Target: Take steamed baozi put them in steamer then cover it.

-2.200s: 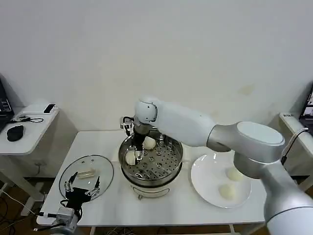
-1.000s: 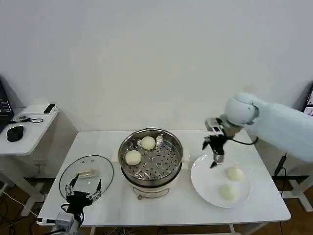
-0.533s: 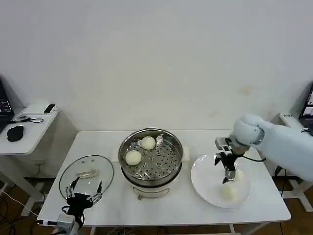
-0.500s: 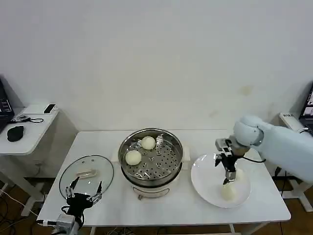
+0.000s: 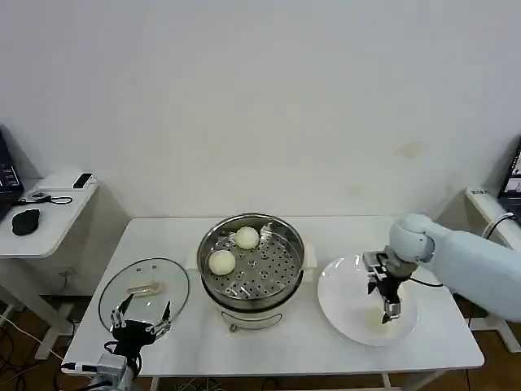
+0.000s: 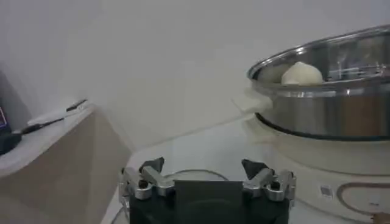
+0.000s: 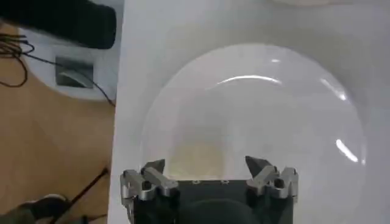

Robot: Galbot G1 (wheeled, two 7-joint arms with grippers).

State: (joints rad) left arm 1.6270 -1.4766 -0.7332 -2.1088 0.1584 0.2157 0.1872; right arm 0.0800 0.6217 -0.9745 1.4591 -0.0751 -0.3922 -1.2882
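1. Two steamed baozi point(image 5: 221, 261) sit in the steamer point(image 5: 289, 269) mid-table.
2. My right gripper point(image 5: 390, 305), fingers spread, hangs over the white plate point(image 5: 342, 301).
3. My left gripper point(image 5: 138, 319), fingers spread, idles beside the glass lid point(image 5: 167, 281).
4. No readable writing.

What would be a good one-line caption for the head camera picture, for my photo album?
Two baozi sit in the steamer while the right tool reaches down onto the plate.

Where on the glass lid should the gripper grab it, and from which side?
Grip the pale bar handle at the centre of the glass lid, coming from straight above with the fingers across the bar's narrow width. The lid lies flat on the table with the handle up, so its rim probably offers little hold.
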